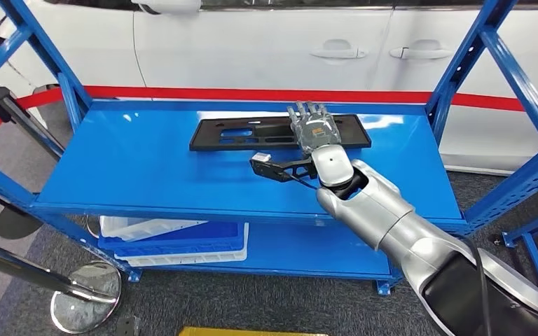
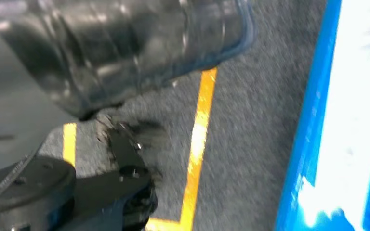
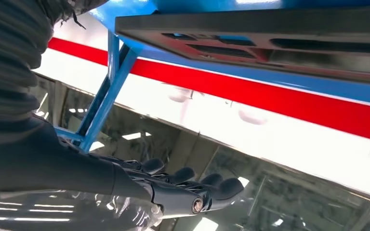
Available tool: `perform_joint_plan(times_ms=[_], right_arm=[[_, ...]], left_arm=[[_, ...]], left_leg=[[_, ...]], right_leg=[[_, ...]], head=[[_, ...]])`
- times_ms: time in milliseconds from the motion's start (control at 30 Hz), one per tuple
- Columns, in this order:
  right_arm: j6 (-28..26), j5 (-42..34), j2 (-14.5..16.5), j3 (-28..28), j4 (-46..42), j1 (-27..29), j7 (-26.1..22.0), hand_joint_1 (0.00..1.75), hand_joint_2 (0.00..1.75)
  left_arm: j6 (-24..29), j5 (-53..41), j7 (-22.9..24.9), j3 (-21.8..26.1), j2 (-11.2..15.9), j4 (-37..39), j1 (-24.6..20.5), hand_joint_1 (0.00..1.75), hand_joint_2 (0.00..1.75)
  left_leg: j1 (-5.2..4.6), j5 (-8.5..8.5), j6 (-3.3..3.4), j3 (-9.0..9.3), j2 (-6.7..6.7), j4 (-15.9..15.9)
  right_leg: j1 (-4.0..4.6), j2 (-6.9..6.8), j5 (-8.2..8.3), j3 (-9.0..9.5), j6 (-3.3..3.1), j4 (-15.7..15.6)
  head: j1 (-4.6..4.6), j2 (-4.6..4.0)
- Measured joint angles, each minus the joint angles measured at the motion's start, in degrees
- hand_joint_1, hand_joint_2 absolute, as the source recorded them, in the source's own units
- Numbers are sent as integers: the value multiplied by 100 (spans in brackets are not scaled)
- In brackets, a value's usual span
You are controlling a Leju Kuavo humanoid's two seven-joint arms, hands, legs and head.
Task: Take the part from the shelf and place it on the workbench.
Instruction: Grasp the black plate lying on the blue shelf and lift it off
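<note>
A long flat black part (image 1: 252,131) with cut-outs lies on the blue shelf top (image 1: 140,168), toward its far side. My right hand (image 1: 313,126) hovers over the part's right portion, fingers stretched out and apart, holding nothing. In the right wrist view the same part (image 3: 270,36) shows as a dark slab apart from my extended fingers (image 3: 192,185), with a gap between them. My silver right forearm (image 1: 385,217) reaches in from the lower right.
Blue shelf uprights (image 1: 462,66) stand on both sides. A white car (image 1: 266,42) and a red barrier belt are behind the shelf. Blue and white trays (image 1: 175,241) lie on the lower shelf. A stanchion base (image 1: 84,294) stands on the floor at left.
</note>
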Motion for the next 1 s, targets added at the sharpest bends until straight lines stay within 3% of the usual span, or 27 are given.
perform_joint_plan(times_ms=[67, 133, 167, 267, 333, 400, 467, 500, 600, 633, 667, 700, 767, 833, 933, 1000], right_arm=[[0, 0, 22, 9, 122, -6, -10, 0, 175], [2, 0, 34, 21, 221, 0, -14, 0, 175], [8, -2, 36, 25, 255, 1, -14, 0, 175], [68, -44, 38, 30, 362, 0, -14, 0, 175], [87, -93, 38, 30, 490, 36, -14, 0, 175], [32, -117, 36, 34, 637, 123, -14, 0, 175], [-101, -106, 16, 40, 759, 203, -9, 0, 175], [-182, -99, 0, 42, 813, 232, -4, 0, 175], [-334, -83, -49, 43, 950, 364, 15, 0, 175], [-348, -69, -62, 44, 982, 419, 19, 0, 175], [-357, -51, -74, 45, 1007, 460, 21, 0, 175], [-367, -31, -81, 47, 1025, 481, 25, 0, 175], [-391, -1, -96, 47, 1045, 475, 35, 0, 87], [-410, 12, -107, 47, 1052, 464, 43, 0, 0], [-419, 31, -124, 47, 1063, 469, 55, 0, 0], [-420, 63, -140, 47, 1067, 465, 69, 0, 0]], left_arm=[[0, 0, 1, -3, -15, 0, -5, 0, 0], [0, 3, 2, -5, -22, 0, 1, 0, 0], [0, 5, 3, -5, -24, 0, 4, 0, 0], [3, 7, 24, -6, -26, 0, -5, 0, 0], [15, 3, 63, -13, -33, 0, -14, 0, 0], [40, -6, 116, -33, -52, 0, -10, 0, 0], [67, -21, 159, -62, -80, 0, -5, 0, 0], [74, -31, 172, -80, -92, 0, -7, 0, 0], [39, -40, 185, -127, -99, 0, -10, 0, 0], [14, -36, 187, -136, -100, 0, -8, 0, 0], [-8, -30, 188, -144, -102, 0, -5, 0, 0], [-25, -25, 187, -152, -107, 0, -2, 0, 0], [-42, -19, 185, -177, -114, 0, -4, 0, 0], [-49, -19, 177, -209, -115, 0, -14, 0, 0], [-51, -18, 168, -269, -111, 0, -21, 0, 0], [-50, -16, 165, -285, -109, 0, -19, 0, 0]], left_leg=[[10, -320, -46, -333, 2, 726], [13, -373, -59, -522, 3, 1098], [12, -250, -49, -471, 3, 977], [-10, 229, 37, 49, 3, -107], [-39, 297, 94, 235, -2, -487], [-39, 316, 144, 257, -6, -527], [-9, 357, 204, 289, 2, -592], [6, 372, 230, 302, 8, -619], [5, 368, 261, 305, 18, -619], [5, 358, 264, 305, 15, -609], [8, 343, 263, 305, 11, -592], [11, 320, 254, 305, 7, -566], [6, 256, 206, 292, 2, -493], [-13, 210, 142, 271, 2, -446], [-8, 177, 58, 285, 13, -457], [-4, 66, -1, 199, 40, -252]], right_leg=[[5, -4, -1, 0, -24, 1], [13, -7, -5, -1, -30, 7], [15, -7, -6, 1, -30, 9], [28, -4, -13, 10, -12, 10], [38, -5, -6, 4, 35, -4], [46, -7, 6, 13, 101, -36], [47, -7, -94, -38, 164, 75], [45, -7, -229, -139, 192, 291], [17, -10, -664, -629, 246, 1316], [5, -10, -662, -708, 259, 1470], [-9, -11, -560, -689, 266, 1414], [-23, -12, -376, -562, 269, 1146], [-30, -15, -106, -226, 255, 445], [-14, -8, -74, -56, 196, 111], [-3, 0, -108, -19, 86, 87], [-26, 1, -133, 49, 20, 63]], head=[[-15, 0], [-15, 0], [-15, 0], [-12, 0], [-9, 0], [-7, 0], [4, 0], [10, 0], [20, 0], [22, 0], [22, 0], [23, 0], [22, 0], [14, 0], [6, 0], [-14, 0]])
